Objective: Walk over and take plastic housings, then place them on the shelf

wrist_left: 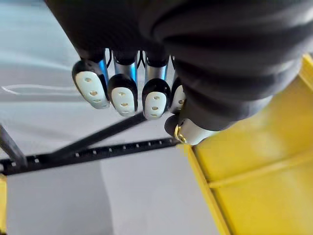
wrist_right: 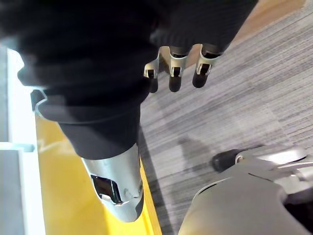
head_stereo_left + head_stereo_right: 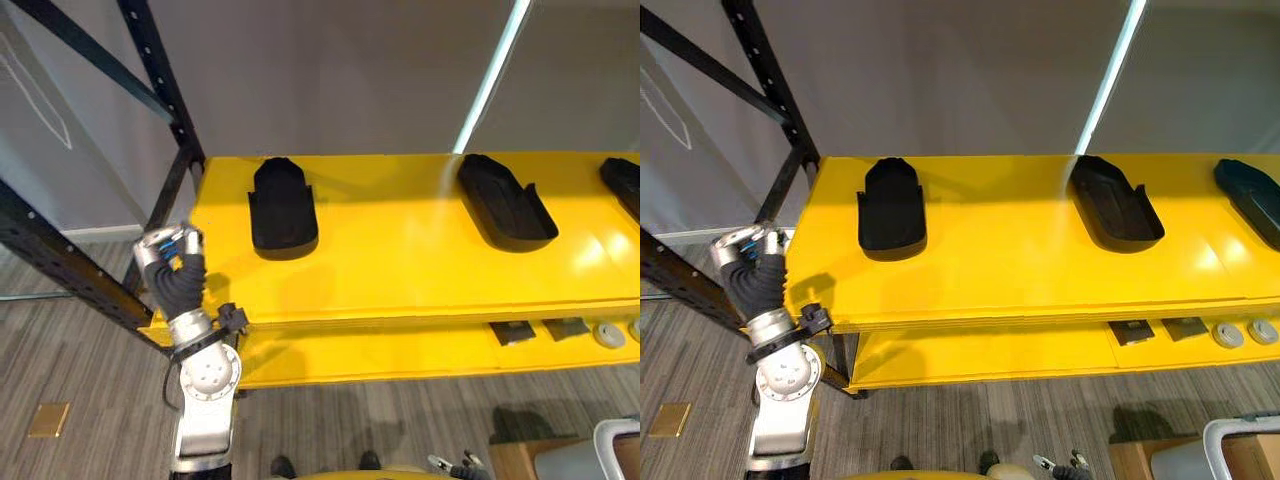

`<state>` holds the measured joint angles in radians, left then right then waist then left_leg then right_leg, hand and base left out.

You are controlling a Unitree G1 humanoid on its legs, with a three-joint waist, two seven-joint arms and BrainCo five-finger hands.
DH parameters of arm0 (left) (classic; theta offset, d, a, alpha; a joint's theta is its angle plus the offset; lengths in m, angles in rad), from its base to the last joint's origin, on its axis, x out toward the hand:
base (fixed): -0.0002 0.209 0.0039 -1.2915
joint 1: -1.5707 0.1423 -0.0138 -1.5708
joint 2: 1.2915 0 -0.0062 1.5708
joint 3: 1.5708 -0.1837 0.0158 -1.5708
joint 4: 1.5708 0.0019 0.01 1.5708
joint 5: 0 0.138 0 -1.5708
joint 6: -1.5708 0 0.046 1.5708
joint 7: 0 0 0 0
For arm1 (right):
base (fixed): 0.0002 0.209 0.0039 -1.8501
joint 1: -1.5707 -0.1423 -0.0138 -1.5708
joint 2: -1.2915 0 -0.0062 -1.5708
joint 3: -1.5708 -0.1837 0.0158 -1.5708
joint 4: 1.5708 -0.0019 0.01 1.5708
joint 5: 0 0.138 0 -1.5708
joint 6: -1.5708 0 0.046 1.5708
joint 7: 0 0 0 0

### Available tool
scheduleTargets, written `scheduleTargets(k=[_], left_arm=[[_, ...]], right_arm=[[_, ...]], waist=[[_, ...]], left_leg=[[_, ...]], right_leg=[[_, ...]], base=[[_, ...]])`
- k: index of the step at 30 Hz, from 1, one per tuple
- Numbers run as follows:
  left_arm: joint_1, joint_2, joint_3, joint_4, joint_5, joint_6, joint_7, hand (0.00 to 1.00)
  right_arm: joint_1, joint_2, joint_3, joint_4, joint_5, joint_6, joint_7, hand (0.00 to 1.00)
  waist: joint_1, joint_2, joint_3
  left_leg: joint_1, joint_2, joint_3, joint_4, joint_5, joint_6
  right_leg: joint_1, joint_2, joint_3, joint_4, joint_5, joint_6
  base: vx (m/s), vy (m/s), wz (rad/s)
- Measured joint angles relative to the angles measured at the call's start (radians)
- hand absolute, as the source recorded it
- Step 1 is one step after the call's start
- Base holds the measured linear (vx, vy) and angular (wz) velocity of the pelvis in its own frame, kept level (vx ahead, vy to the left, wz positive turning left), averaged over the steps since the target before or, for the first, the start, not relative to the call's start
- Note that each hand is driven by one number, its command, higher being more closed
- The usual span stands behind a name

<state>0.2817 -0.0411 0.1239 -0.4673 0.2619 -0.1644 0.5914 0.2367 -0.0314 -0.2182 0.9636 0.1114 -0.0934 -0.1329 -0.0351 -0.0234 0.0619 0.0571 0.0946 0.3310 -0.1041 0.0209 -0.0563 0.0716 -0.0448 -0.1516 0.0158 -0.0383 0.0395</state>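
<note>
Three black plastic housings are seen lying on the top surface of the yellow shelf (image 3: 400, 270), none of them held by either hand. The left housing (image 3: 283, 208) is placed toward the left end of the shelf, close up to its far edge. The middle housing (image 3: 505, 203) is set well apart from it to the right and is turned at a slant. The right housing (image 3: 1252, 200) is located at the far right and is cut off by the edge of the view. The left hand (image 3: 165, 250) is raised just off the near left corner of the shelf, beside the black rack upright (image 3: 165, 80). It is apart from all three housings. In its wrist view the fingers (image 1: 122, 93) are shown side by side and loosely bent, with the thumb close beside them; nothing is enclosed or pinched. The right hand (image 2: 175, 78) is seen in its own wrist view hanging above the grey striped floor (image 2: 254, 98), next to a yellow shelf edge. Its fingers are relaxed and slightly apart, and nothing is held in them. On the lower shelf level, at the right, two dark square parts (image 3: 518, 333) and two pale round parts (image 3: 608, 335) are laid out in a row. A grey wall (image 3: 350, 70) is seen behind the shelf.
</note>
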Motion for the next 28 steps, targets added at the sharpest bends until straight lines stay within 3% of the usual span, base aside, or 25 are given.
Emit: scheduleTargets(k=[3, 6, 7, 11, 17, 28], left_arm=[[0.018, -0.014, 0.034, 0.116, -0.049, 0.006, -0.004, 1.0], [0.02, -0.015, 0.06, 0.284, -0.06, 0.053, -0.045, 1.0], [0.022, -0.015, 0.069, 0.333, -0.063, 0.069, -0.057, 0.0], [0.02, 0.007, 0.085, 0.602, -0.054, 0.12, -0.161, 0.0], [0.003, 0.035, 0.1, 0.888, -0.057, 0.157, -0.266, 0.0], [-0.041, 0.034, 0.106, 1.198, -0.075, 0.156, -0.331, 0.0]], right_arm=[[0.006, 0.004, 0.014, -0.007, 0.001, 0.003, 0.0, 0.0], [0.005, 0.007, 0.032, -0.02, 0.002, 0.008, 0.001, 0.0], [0.006, 0.012, 0.032, -0.03, 0.002, 0.011, 0.002, 0.0], [0.012, 0.033, 0.033, -0.092, 0.004, 0.021, 0.002, 0.0], [0.002, 0.064, 0.03, -0.13, 0.002, 0.031, 0.007, 0.0], [-0.033, 0.061, -0.044, -0.094, -0.005, 0.036, 0.004, 0.0]], waist=[[0.006, -0.015, -0.011], [0.023, -0.027, -0.02], [0.023, -0.028, -0.021], [0.02, -0.033, -0.026], [0.02, -0.022, -0.032], [0.016, 0.012, -0.029]], left_leg=[[0.001, 0.001, 0.027, 0.001, -0.001, 0.0], [0.001, 0.002, 0.05, 0.001, -0.001, 0.0], [0.002, 0.002, 0.061, 0.002, -0.001, 0.0], [0.009, 0.006, 0.09, 0.046, -0.02, 0.015], [0.028, 0.004, 0.115, 0.043, -0.027, 0.003], [0.068, -0.008, 0.137, 0.008, -0.017, 0.0]], right_leg=[[0.014, -0.011, -0.031, 0.001, -0.011, -0.001], [0.015, -0.016, -0.037, 0.003, -0.015, 0.001], [0.015, -0.019, -0.038, 0.005, -0.018, 0.0], [0.016, -0.033, -0.033, 0.051, -0.052, 0.003], [0.011, -0.035, -0.011, 0.07, -0.076, 0.001], [0.013, -0.027, 0.022, 0.059, -0.09, 0.008]], base=[[0.03, 0.013, 0.33], [0.01, 0.013, 0.09], [0.04, 0.012, 0.01], [0.05, 0.011, -0.02], [0.04, -0.005, -0.1], [0.06, -0.016, -0.1]])
